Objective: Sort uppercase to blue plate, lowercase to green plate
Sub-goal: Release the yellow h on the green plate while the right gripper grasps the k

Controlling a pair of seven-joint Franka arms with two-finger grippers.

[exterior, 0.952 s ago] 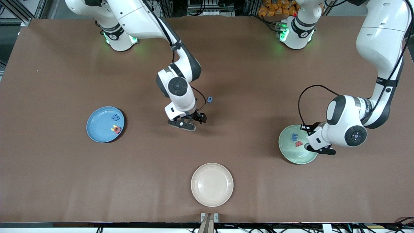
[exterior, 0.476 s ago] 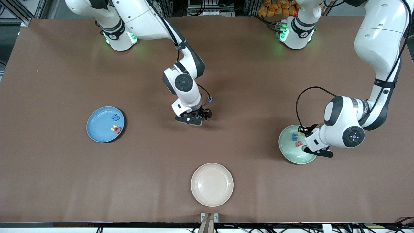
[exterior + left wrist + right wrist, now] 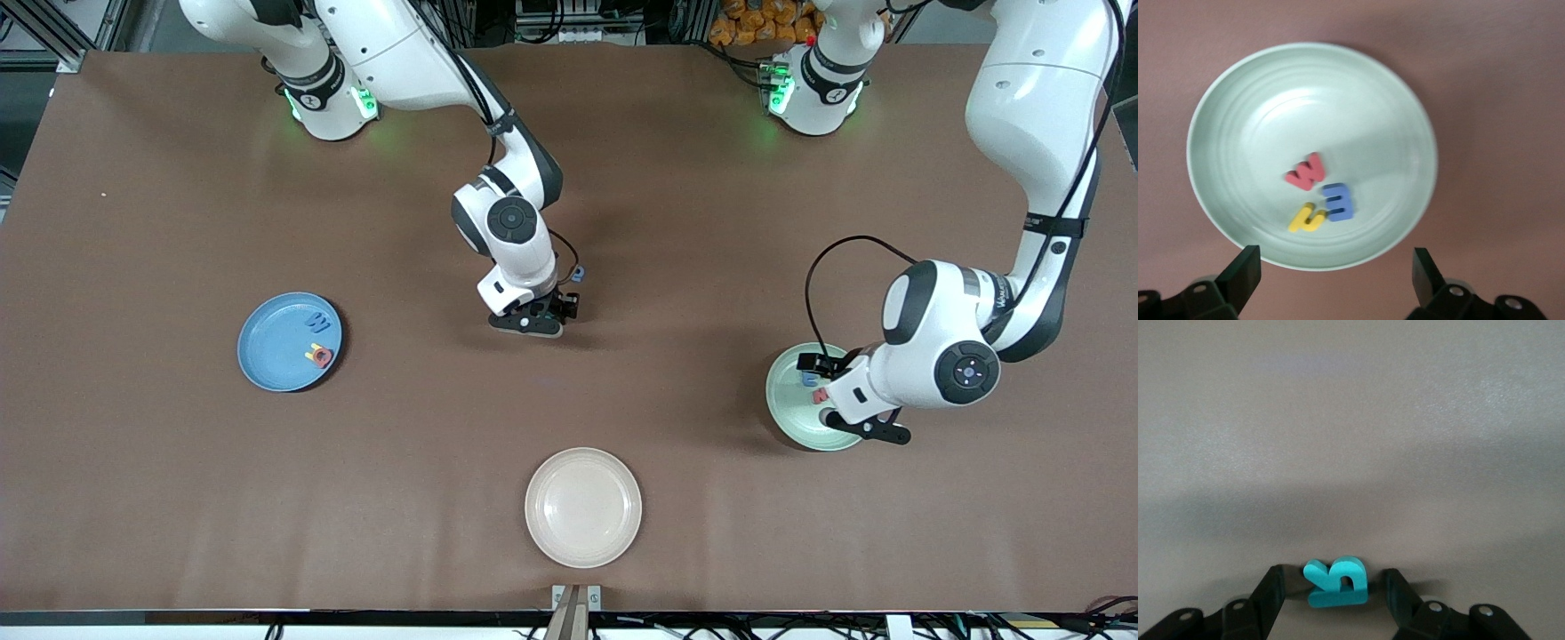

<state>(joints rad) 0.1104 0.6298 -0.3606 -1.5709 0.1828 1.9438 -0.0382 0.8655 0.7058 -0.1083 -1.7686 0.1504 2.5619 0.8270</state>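
Left arm: comes from its base at the top of the front view, bends down at the elbow and hangs its wrist over the green plate [image 3: 787,411] at its own end of the surface [image 3: 160,498].
Left gripper [image 3: 1331,277]: over the green plate's rim, jaws spread wide with nothing between them.
Green plate contents: red w [image 3: 1305,172], blue m [image 3: 1338,202] and yellow h [image 3: 1306,219] lie clustered, the three touching or nearly so, off-centre in the dish.
Right arm: reaches from its base down to mid-surface, the wrist pointing straight down.
Right gripper [image 3: 1333,587]: low at the surface, jaws set on either side of the teal-green R [image 3: 1336,581], with a narrow gap on each side; no grip is visible.
Blue a [image 3: 578,273]: on the bare surface just beside the right wrist, half hidden by its cable.
Blue plate [image 3: 267,342]: toward the right arm's end of the surface, carrying the blue W [image 3: 317,324], with the red Q [image 3: 322,356] and yellow H [image 3: 311,356] touching each other nearer the front camera.
Cream plate [image 3: 582,507]: nearest the front camera, between the two other plates.
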